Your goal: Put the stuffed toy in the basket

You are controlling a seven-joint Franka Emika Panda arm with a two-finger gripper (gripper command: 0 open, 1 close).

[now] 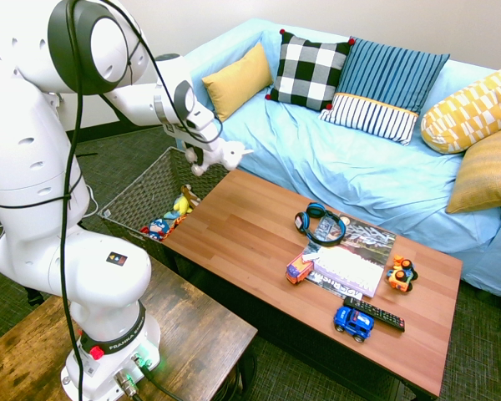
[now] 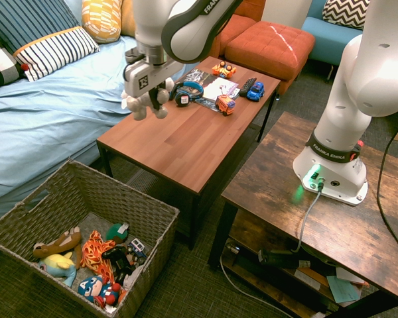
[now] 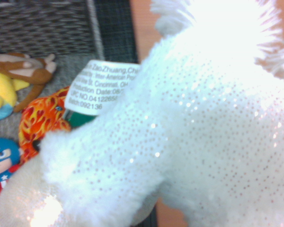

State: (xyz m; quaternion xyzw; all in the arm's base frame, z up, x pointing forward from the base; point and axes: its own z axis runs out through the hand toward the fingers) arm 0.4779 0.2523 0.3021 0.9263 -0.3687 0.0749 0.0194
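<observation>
White Franka arm (image 1: 58, 167) reaches out from its stand, wrist bent so the gripper (image 2: 150, 93) points straight down. Wicker basket (image 2: 152, 225) sits on the floor just beside the wooden coffee table (image 2: 186, 142)'s end. Fingers are clamped on the white stuffed toy (image 1: 221, 155), which hangs in the air over the table's edge nearest the basket.
</observation>
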